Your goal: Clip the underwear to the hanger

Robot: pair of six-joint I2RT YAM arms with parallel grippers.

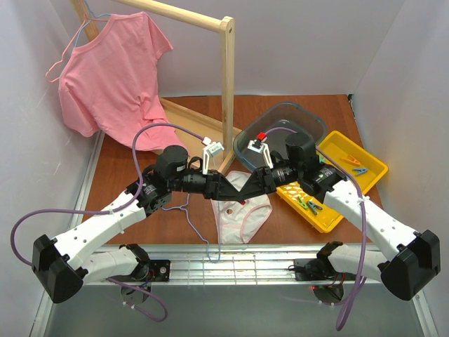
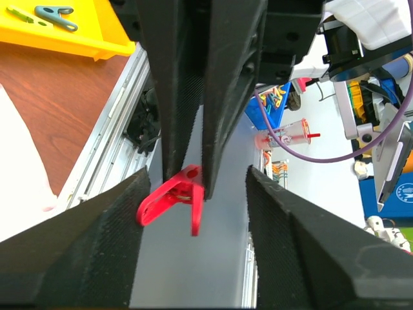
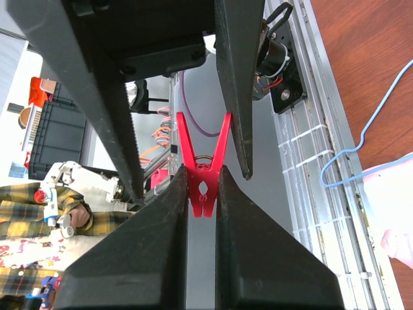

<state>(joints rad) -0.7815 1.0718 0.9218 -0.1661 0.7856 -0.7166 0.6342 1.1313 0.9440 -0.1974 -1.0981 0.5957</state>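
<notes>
The white underwear (image 1: 242, 217) with pink trim lies flat on the table below both grippers. The light-blue wire hanger (image 1: 193, 223) lies to its left, partly under the left arm. My right gripper (image 3: 202, 173) is shut on the jaw end of a red clothespin (image 3: 203, 174), whose two handles point at the left gripper. My left gripper (image 2: 197, 174) is open, its pads either side of those handles (image 2: 171, 197); the left pad (image 2: 126, 226) sits close to one handle. Both grippers meet tip to tip above the underwear (image 1: 238, 191). The hanger wire (image 3: 361, 139) shows beside the underwear (image 3: 393, 194).
A yellow tray (image 1: 365, 168) with several clothespins sits at the right, a grey tub (image 1: 280, 116) behind it. A pink T-shirt (image 1: 112, 77) hangs from the wooden rail stand (image 1: 228, 91) at the back left. A metal rail (image 1: 231, 256) runs along the near edge.
</notes>
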